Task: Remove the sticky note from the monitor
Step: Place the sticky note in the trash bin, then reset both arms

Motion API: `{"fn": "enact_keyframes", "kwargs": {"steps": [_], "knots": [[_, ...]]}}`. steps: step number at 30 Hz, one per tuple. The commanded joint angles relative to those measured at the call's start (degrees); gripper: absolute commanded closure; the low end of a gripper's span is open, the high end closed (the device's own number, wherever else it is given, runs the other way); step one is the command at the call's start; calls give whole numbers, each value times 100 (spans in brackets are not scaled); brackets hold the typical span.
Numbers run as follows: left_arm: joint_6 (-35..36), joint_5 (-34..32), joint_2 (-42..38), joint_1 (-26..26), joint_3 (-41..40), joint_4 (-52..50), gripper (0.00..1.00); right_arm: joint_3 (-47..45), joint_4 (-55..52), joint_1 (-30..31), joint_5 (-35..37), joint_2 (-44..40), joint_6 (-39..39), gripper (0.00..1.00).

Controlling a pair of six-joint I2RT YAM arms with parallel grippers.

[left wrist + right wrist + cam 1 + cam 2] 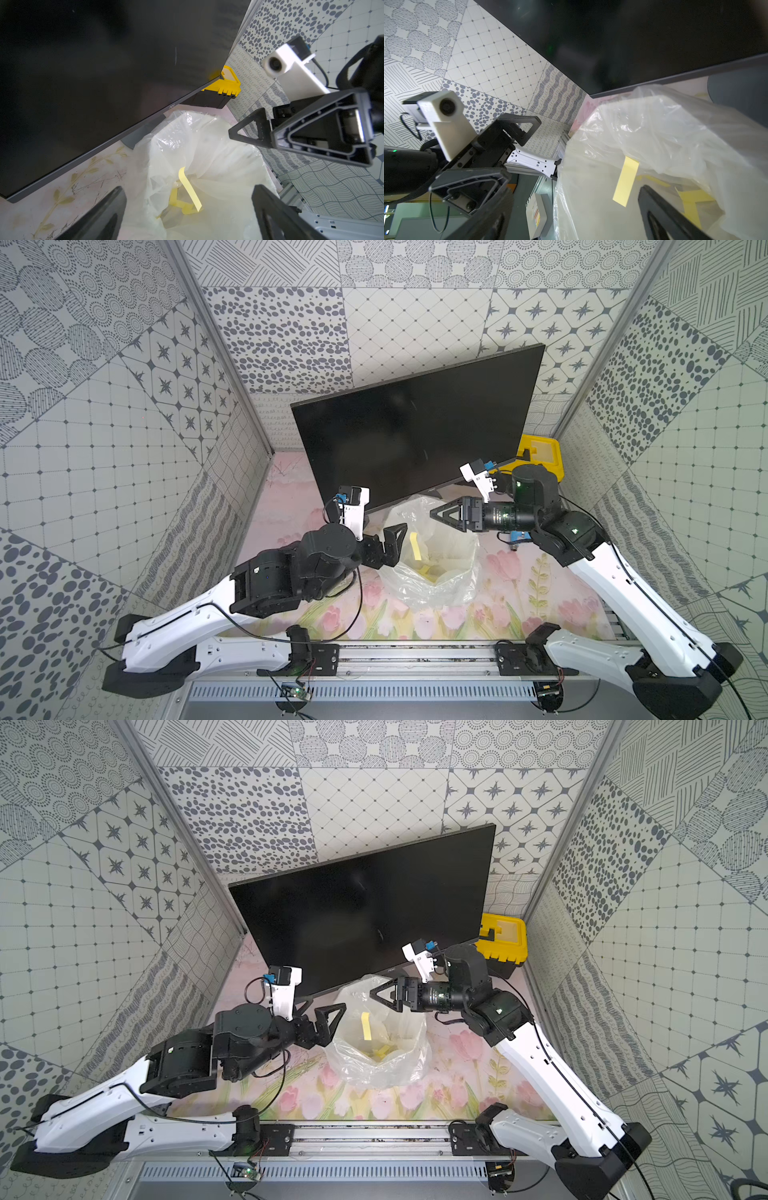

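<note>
eyeing the sticky note (189,189): looks light, limp paper, clinging inside the plastic bag (207,135); best pinched at a free edge. left end effector (390,543) and right end effector (434,514) gape apart, empty.

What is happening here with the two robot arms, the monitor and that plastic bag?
The job is to take a sticky note off the monitor, and its screen shows none. The right gripper hangs open and empty over the mouth of the clear plastic bag in front of the monitor. A pale yellow sticky note sits inside against the bag's wall, above other yellow notes at the bottom. The left gripper is open at the bag's opposite side, holding nothing.
</note>
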Motion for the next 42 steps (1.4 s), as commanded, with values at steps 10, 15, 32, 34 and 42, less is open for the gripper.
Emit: {"fn": "enact_keyframes", "kwargs": {"steps": [10, 15, 32, 34, 42], "knots": [[1624, -1930, -1202, -1, -265, 164, 1, 707, 178, -669, 1383, -280, -677, 2], [2606, -2773, -1864, -5, -921, 739, 1, 416, 194, -1230, 2221, -463, -919, 2], [4153, -3753, -4326, 120, -3619, 1413, 1, -1999, 1714, -2218, 5501, -914, -1536, 2], [4240, -3677, -4431, 134, -3829, 1539, 1, -2230, 1897, -2294, 5554, -906, -1603, 2], [4443, -2872, -3834, 847, -3714, 2030, 1, -2665, 2179, -2404, 5633, -826, -1664, 2]]}}
